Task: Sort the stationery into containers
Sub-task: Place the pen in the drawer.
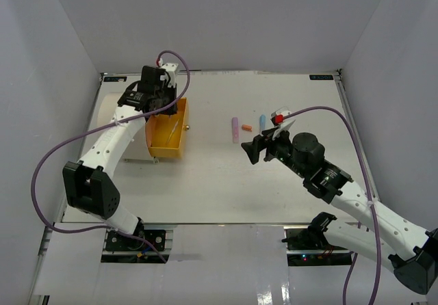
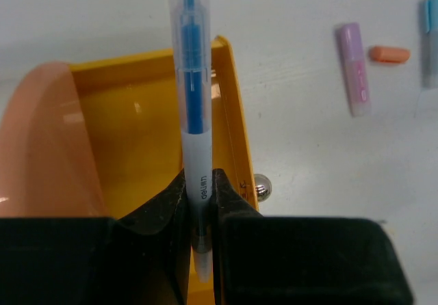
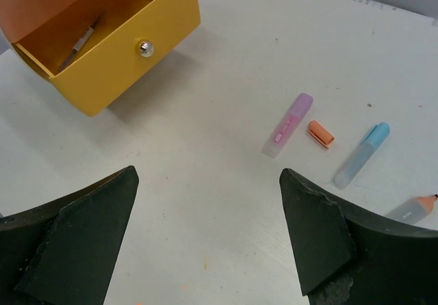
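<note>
The left claw (image 2: 200,202) was clamped on one blue pen (image 2: 191,93) above the one open orange drawer (image 2: 233,113). In the left wrist view the pen's long axis ran from 6 to 12 o'clock. In the top view, at 3 o'clock from the drawer, one pink marker (image 1: 235,130), one orange cap (image 1: 244,125) and one light blue marker (image 1: 262,122) lay on the worktop (image 1: 219,182). The right claw (image 3: 207,182) stood wide and held nothing.

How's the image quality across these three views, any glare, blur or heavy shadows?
Top view: even light, soft shadows. Left wrist view: the pen in the left tool is sharp, its print readable; a small glare spot inside the drawer. Right wrist view: the drawer throws a soft shadow on the table; the right tool is dark, little detail.
</note>
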Robot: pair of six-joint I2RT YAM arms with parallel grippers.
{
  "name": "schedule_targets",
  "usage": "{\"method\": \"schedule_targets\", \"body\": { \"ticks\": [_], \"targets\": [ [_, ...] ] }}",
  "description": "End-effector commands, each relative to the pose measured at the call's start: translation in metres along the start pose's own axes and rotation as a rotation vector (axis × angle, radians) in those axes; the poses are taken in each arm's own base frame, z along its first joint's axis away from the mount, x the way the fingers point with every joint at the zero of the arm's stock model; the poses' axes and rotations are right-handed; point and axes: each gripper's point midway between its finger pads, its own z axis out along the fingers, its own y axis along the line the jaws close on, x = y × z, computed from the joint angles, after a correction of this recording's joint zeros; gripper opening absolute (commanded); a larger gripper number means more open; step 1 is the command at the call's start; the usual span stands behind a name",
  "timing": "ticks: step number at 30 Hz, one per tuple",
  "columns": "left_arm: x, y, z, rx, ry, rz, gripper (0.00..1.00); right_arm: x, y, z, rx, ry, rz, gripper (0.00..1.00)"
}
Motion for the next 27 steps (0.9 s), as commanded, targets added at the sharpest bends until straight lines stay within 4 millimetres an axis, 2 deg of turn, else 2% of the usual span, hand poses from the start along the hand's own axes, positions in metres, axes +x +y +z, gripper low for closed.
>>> {"method": "schedule_targets", "body": {
  "ticks": [1, 4, 5, 10, 11, 16, 19, 20, 21, 23, 24, 26, 27],
  "targets": [
    [0.024, -0.006, -0.003, 0.023, 0.115, -0.022, 0.16, -0.012, -0.006, -0.005, 0.027, -0.061, -0.007, 0.90],
    [0.026, -0.008, -0.001, 0.029, 0.126, -0.033, 0.22, -0.005, -0.007, -0.005, 0.029, -0.048, -0.005, 0.90],
    [0.025, -0.007, -0.003, 0.024, 0.122, -0.034, 0.29, -0.002, -0.008, -0.004, 0.030, -0.040, -0.005, 0.90],
    [0.021, -0.007, -0.007, 0.020, 0.115, -0.043, 0.44, 0.005, -0.008, -0.001, 0.025, -0.022, -0.009, 0.90],
    [0.021, -0.008, -0.008, 0.021, 0.119, -0.045, 0.49, 0.005, -0.006, -0.001, 0.014, -0.021, -0.014, 0.90],
    [0.015, -0.014, -0.013, 0.052, 0.101, -0.055, 0.60, 0.006, 0.005, 0.006, -0.051, 0.003, -0.043, 0.90],
    [-0.003, -0.028, -0.022, 0.128, 0.051, -0.058, 0.63, 0.006, 0.013, 0.015, -0.102, 0.025, -0.084, 0.90],
    [-0.014, -0.038, -0.031, 0.180, 0.017, -0.061, 0.63, 0.007, 0.026, 0.017, -0.178, 0.035, -0.094, 0.90],
    [-0.021, -0.042, -0.037, 0.205, -0.006, -0.063, 0.65, -0.002, 0.032, 0.019, -0.215, 0.021, -0.121, 0.90],
    [-0.042, -0.047, -0.050, 0.231, -0.084, -0.064, 0.77, 0.002, 0.050, 0.029, -0.323, 0.043, -0.136, 0.90],
    [-0.052, -0.046, -0.057, 0.219, -0.122, -0.072, 0.81, 0.004, 0.052, 0.039, -0.348, 0.050, -0.185, 0.90],
    [-0.070, -0.039, -0.066, 0.179, -0.205, -0.076, 0.90, -0.001, 0.065, 0.047, -0.450, 0.031, -0.218, 0.90],
    [-0.077, -0.026, -0.071, 0.109, -0.248, -0.084, 0.92, 0.010, 0.067, 0.059, -0.480, 0.065, -0.225, 0.90]
  ]
}}
